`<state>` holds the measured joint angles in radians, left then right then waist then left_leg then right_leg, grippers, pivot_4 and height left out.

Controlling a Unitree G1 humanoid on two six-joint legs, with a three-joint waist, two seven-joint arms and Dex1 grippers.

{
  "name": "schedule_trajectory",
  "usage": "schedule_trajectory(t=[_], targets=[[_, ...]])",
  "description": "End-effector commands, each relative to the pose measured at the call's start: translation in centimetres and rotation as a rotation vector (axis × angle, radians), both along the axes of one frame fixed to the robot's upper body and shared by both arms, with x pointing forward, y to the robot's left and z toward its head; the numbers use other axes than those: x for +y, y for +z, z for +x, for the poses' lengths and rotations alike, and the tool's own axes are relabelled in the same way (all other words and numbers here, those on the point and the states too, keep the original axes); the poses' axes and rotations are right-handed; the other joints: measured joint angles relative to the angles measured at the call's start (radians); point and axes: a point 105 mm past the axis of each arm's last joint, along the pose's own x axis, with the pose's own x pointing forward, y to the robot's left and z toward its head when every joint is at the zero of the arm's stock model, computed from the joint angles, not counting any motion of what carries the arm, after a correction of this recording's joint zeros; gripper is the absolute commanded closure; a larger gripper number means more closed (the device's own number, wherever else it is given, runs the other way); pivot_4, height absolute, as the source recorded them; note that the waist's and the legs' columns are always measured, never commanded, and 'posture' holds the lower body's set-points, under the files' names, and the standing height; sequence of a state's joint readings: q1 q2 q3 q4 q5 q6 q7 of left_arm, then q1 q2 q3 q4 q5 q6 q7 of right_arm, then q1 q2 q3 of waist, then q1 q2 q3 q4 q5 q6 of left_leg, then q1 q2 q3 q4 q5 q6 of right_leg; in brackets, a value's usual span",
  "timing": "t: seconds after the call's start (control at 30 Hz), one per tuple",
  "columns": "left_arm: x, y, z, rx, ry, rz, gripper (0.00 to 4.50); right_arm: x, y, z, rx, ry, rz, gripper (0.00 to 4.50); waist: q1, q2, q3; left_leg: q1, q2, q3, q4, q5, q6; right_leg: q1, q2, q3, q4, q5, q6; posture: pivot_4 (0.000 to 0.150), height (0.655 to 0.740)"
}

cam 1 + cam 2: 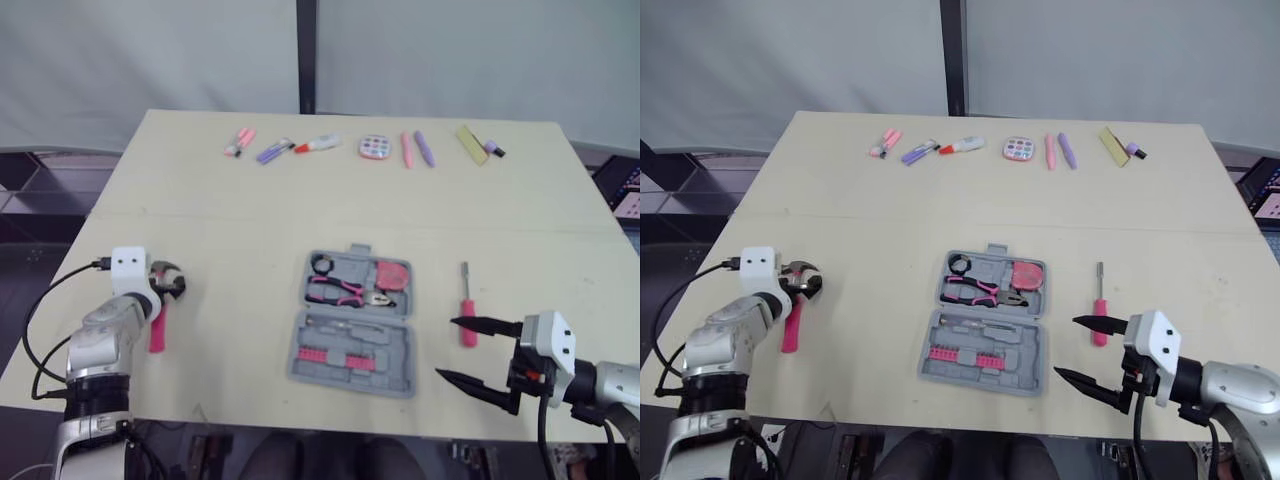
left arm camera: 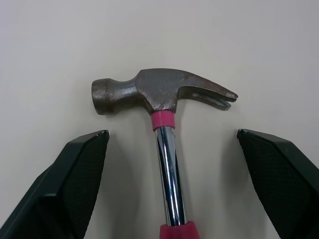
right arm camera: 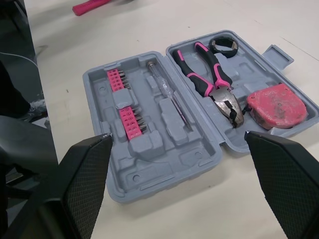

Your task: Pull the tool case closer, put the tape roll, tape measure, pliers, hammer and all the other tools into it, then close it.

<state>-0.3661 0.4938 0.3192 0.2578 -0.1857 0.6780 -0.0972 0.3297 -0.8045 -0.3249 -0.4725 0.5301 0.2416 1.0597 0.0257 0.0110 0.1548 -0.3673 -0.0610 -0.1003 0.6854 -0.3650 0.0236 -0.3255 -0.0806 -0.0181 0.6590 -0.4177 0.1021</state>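
Left wrist view | left hand (image 2: 172, 133) apart | hammer (image 2: 154, 92) lies between its fingers

Place: robot test lab, a staged recording bay.
Backdrop: plain grey-white fabric screens (image 1: 150, 60) close off the far side, meeting at a dark upright post (image 1: 306, 55).
Surface: pale beige flat-topped table (image 1: 250, 220), carrying laid-out props.
Props: row of small coloured pens and markers (image 1: 375, 147) lined along the far edge; open grey plastic tool case (image 1: 352, 325) near the front.
Edge: what looks like a lit computer screen (image 1: 625, 190), off the table's right side.
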Motion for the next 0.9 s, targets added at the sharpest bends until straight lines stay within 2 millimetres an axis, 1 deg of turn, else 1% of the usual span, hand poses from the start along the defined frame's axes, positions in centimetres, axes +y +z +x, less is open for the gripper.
schedule_trajectory(t=[0.03,0.13,0.23,0.47,0.5,0.77,0.9], targets=[[0.22,-0.57,0.01,0.022,-0.001,0.019,0.06,0.06,1.19,-0.06,-0.051,0.004,-0.021,0.0,0.0,0.0,0.0,0.0,0.0,0.0,0.0,0.0,0.0,0.0,0.0,0.0,0.0,0.0,0.0,0.15,0.7134],[0.13,-0.68,0.19,0.02,-0.005,0.014,0.06,0.03,1.2,-0.05,-0.051,0.002,-0.023,0.0,0.001,0.0,0.0,0.0,0.0,0.0,0.0,0.0,0.0,0.0,0.0,0.0,0.0,0.0,0.0,0.15,0.7134],[0.09,-0.75,0.29,0.021,-0.006,0.008,0.85,-0.04,1.22,-0.05,-0.05,-0.001,-0.024,0.0,0.0,0.0,0.0,0.0,0.0,0.0,0.0,0.0,0.0,0.0,0.0,0.0,0.0,0.0,0.0,0.15,0.7134],[0.17,-0.94,0.26,0.027,-0.007,0.007,4.36,-0.03,1.14,-0.12,-0.047,-0.006,-0.023,0.0,-0.006,0.0,0.0,0.0,0.001,0.001,0.0,0.0,0.0,0.0,0.001,0.0,0.0,0.0,0.0,0.15,0.7134],[0.24,-0.95,0.25,0.027,-0.004,0.009,4.44,-0.04,1.11,-0.12,-0.047,-0.007,-0.024,0.0,-0.006,0.0,0.0,0.001,0.001,0.001,0.0,0.0,0.0,0.0,0.001,0.0,0.001,0.0,0.0,0.15,0.7134],[0.54,-0.76,0.17,0.024,-0.018,0.037,4.44,-0.07,1.03,-0.06,-0.049,-0.011,-0.022,0.0,-0.005,0.0,0.0,0.001,0.001,0.001,0.0,0.0,0.0,0.0,0.0,0.0,0.001,0.0,0.0,0.15,0.7134],[0.24,0.0,-0.17,0.01,-0.082,0.091,4.44,-0.05,0.97,-0.03,-0.049,-0.013,-0.02,0.0,-0.008,0.0,0.0,0.001,0.001,0.001,0.0,0.0,0.0,-0.001,0.0,0.0,0.001,0.0,0.0,0.15,0.7134]])
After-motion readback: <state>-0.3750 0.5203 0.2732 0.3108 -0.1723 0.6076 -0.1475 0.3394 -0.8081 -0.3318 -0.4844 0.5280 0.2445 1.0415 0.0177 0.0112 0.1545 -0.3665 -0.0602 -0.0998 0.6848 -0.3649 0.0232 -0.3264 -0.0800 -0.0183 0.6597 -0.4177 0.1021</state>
